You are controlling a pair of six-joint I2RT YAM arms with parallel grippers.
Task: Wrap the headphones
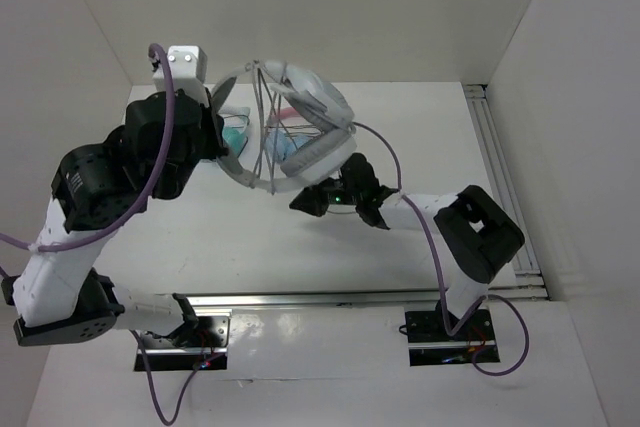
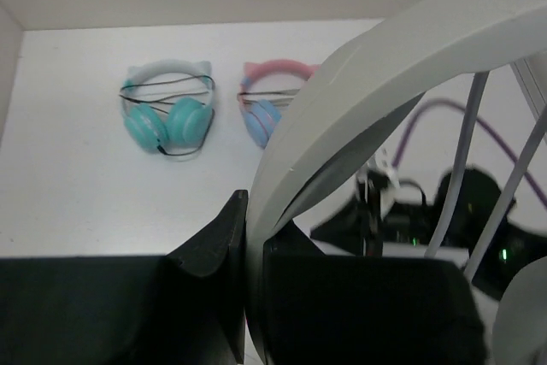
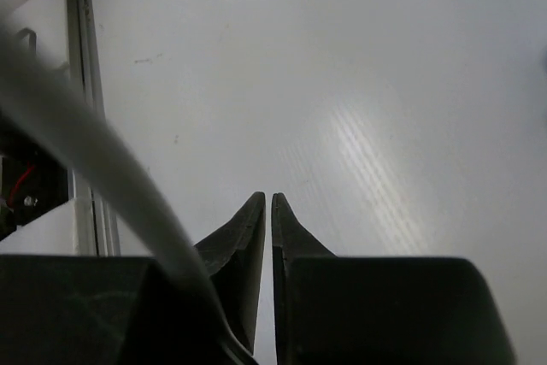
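- The headphones [image 1: 318, 97] are held by the band, on which the left hand [image 2: 254, 228] is clamped.
- The right hand [image 3: 267, 207] is drawn almost together, a grey cable [image 3: 102, 156] beside it.

The headphones [image 1: 318, 99] hide most of the teal pair [image 1: 234, 136] in the top view.

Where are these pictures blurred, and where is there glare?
Left wrist: the headphones in the left claw are soft, being near the lens; the teal pair is sharper. Right wrist: the cable is a blurred streak, and a sheen crosses the table. Top: even light, soft shadows.
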